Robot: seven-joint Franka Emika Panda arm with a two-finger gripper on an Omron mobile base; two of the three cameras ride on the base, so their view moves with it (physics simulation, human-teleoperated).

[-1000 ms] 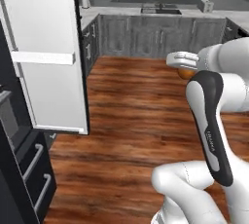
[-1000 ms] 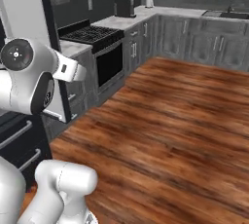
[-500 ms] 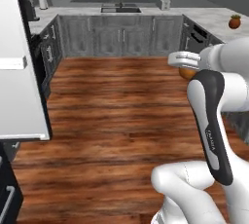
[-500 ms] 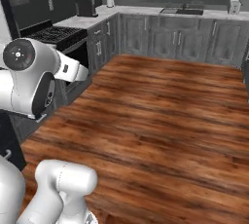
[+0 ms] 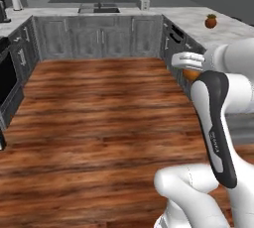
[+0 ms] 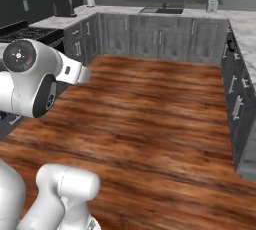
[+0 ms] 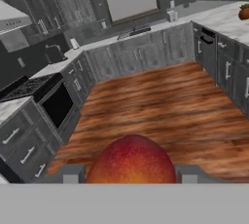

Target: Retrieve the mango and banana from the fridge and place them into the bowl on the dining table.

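The mango, orange-red and smooth, sits between my two dark fingertips in the hand view. My gripper is shut on it. From the left base view, the mango peeks out orange under the white hand, with the gripper held high over the wooden floor at the right. The banana, the fridge, the bowl and the dining table are out of view.
Grey cabinets with a sink line the far wall. A black stove stands at the left. On the right a marble counter carries an orange-brown round thing with a green top. Open wooden floor lies ahead.
The whole picture has swung: the base has turned, and the open fridge door has slid off the left edge. The mango stays in the gripper as before.
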